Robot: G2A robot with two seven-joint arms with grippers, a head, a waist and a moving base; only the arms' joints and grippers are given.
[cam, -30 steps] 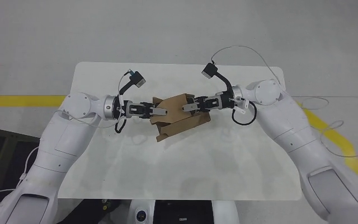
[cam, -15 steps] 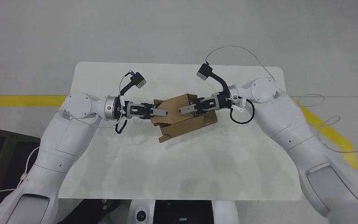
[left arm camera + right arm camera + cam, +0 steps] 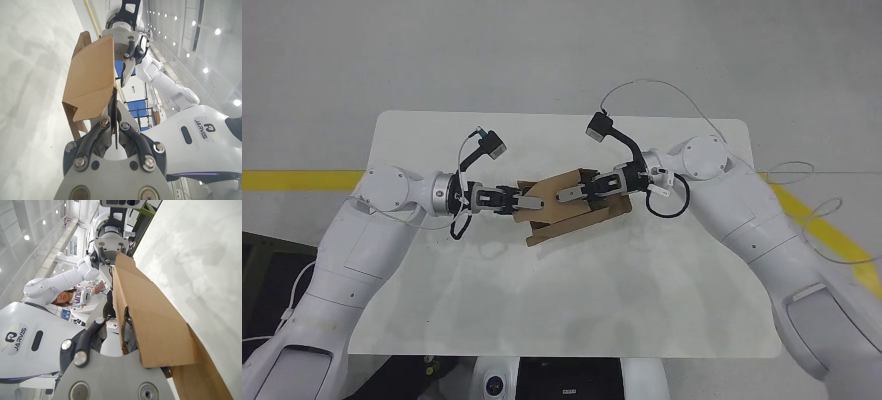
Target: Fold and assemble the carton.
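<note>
**Carton pinched at one end, long axis running arm to arm**

The half-folded carton [image 3: 572, 220] sits over the middle of the worktop [image 3: 442, 300]. The left claw [image 3: 535, 201] is clamped on one end flap. The right claw [image 3: 570, 195] is closing on the opposite panel, equally near.

White worktop [image 3: 542, 300] on pale grey floor [image 3: 542, 50], yellow stripe [image 3: 292, 180] across it; round ceiling lights [image 3: 217, 31] overhead, blue panels [image 3: 140, 106] beyond.

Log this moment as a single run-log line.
stage: folding | carton: partly folded, over table centre | left gripper: shut on carton edge | right gripper: at carton's opposite end
</note>
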